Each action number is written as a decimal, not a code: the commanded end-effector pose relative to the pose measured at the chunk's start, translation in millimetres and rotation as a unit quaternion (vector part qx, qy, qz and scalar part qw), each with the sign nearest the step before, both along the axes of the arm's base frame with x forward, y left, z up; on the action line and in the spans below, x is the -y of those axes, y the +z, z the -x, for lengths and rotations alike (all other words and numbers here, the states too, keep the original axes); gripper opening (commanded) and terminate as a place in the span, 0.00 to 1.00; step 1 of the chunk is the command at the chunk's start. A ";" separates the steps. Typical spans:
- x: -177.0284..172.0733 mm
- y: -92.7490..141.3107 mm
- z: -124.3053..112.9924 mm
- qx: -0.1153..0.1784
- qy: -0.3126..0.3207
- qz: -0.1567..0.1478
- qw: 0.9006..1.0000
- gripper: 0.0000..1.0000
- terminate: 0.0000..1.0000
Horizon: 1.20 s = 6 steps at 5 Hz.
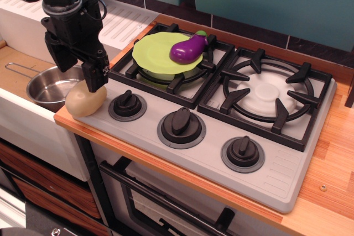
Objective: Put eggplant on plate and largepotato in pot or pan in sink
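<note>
The purple eggplant (188, 48) lies on the right part of the lime-green plate (155, 53), which rests on the rear left burner grate. The beige largepotato (86, 100) sits at the stove's front left corner, at the counter edge beside the sink (25, 119). The steel pot (51, 87) stands in the sink just left of the potato and looks empty. My black gripper (82, 74) hangs right above the potato with its fingers apart. The right finger (98, 75) reaches down to the potato's top.
Three black knobs (181, 124) line the stove's grey front panel. An empty burner grate (268, 95) is at the right. The ribbed white drainboard (124, 21) lies behind the sink. Wooden counter (332, 181) runs along the right side.
</note>
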<state>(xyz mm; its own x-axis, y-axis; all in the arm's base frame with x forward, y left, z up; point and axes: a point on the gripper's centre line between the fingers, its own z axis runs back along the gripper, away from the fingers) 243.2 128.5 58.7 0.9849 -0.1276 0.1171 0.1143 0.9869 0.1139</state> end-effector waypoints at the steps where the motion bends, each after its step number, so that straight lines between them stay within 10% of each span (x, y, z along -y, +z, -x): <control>1: 2.1 -3.2 -2.2 0.029 0.008 0.005 1.000 1.00 0.00; 4: 0.7 -29.5 1.5 0.051 0.007 0.028 0.998 1.00 0.00; 5: 1.4 -31.9 -0.5 0.052 0.009 0.034 0.998 0.00 0.00; 6: 2.5 -19.4 0.6 0.041 0.006 0.028 0.999 0.00 0.00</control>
